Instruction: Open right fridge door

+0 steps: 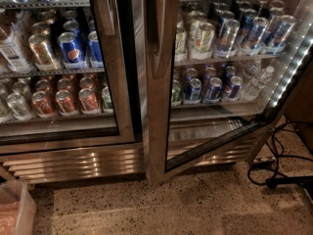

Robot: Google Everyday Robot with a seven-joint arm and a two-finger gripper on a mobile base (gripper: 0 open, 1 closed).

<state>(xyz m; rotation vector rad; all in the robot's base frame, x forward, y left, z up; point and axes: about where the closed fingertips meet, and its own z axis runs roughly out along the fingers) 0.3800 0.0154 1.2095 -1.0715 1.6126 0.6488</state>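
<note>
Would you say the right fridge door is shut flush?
No; the right fridge door stands ajar, its bottom edge angling outward; the gripper is out of view.

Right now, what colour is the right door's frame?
Right fridge door: brushed steel, black pane border; camera view. Gripper out of view.

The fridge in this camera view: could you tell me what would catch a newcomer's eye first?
The right fridge door stands swung open at centre, its bottom edge slanting outward. Behind its glass sit rows of cans, with a bright light strip at far right. The gripper is not in view.
</note>
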